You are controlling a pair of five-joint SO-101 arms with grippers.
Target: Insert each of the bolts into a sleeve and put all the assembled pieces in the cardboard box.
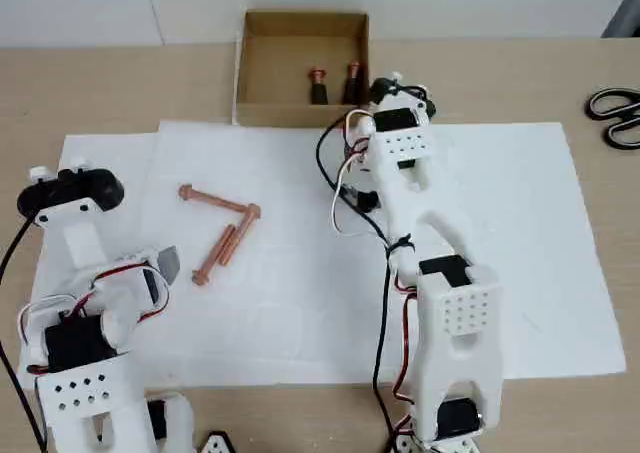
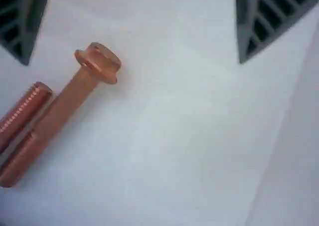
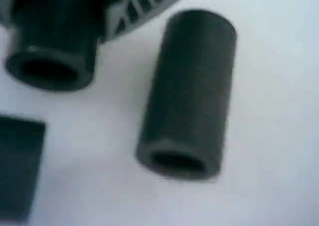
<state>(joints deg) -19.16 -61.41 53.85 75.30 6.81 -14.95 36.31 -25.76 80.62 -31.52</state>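
Note:
Three copper bolts lie on the white sheet (image 1: pixel 300 313): one (image 1: pixel 215 201) crosswise, two (image 1: pixel 238 235) side by side below it. My left gripper (image 1: pixel 162 271) stands open just left of them; up close its fingers (image 2: pixel 259 16) are spread wide above a flanged bolt (image 2: pixel 75 99), with a second bolt (image 2: pixel 20 113) beside it. My right arm (image 1: pixel 400 153) stretches to the front of the cardboard box (image 1: pixel 240 68). Its gripper (image 3: pixel 75 86) is closed on one black sleeve; two more lie free on the sheet.
Two bolts in black sleeves (image 1: pixel 335 83) stand in the box. Scissors (image 1: pixel 615 113) lie at the table's far right edge. The sheet's right half and its middle hold nothing but the right arm, its cables (image 1: pixel 385 303) and the black sleeves.

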